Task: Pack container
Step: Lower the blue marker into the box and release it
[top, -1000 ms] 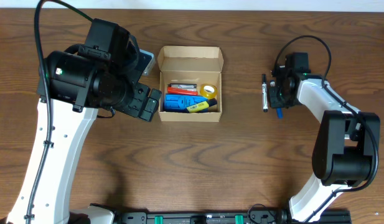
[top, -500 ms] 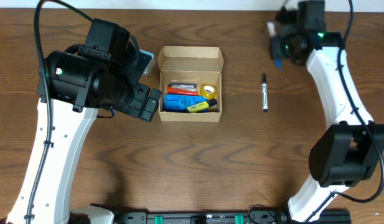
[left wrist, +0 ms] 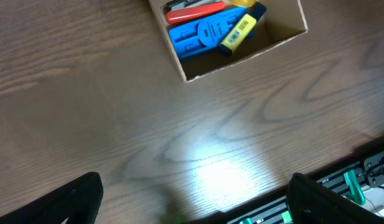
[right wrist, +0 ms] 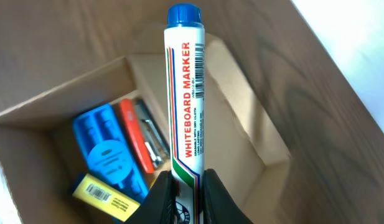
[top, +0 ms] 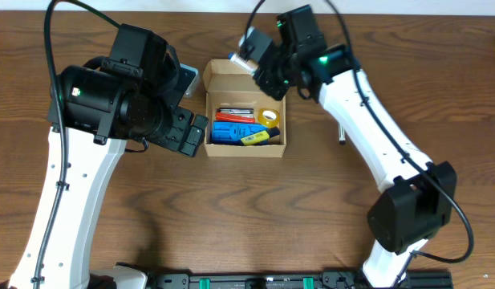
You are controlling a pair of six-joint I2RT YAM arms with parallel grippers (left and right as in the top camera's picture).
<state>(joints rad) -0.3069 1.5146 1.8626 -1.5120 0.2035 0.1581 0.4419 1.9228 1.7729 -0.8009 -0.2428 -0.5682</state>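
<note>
Blue-capped marker (right wrist: 183, 93) sits clamped in right pincer (right wrist: 187, 186), poised over container (top: 245, 150).

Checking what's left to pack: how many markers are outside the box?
2. One blue-capped marker in the right tool above the box; one black marker on the table right of it, mostly hidden by the arm.

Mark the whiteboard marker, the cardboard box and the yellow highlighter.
whiteboard marker (right wrist: 184, 93), right wrist view, middle of white barrel
cardboard box (top: 227, 82), overhead view, bare cardboard at far end
yellow highlighter (left wrist: 237, 32), left wrist view, middle of yellow body
</note>
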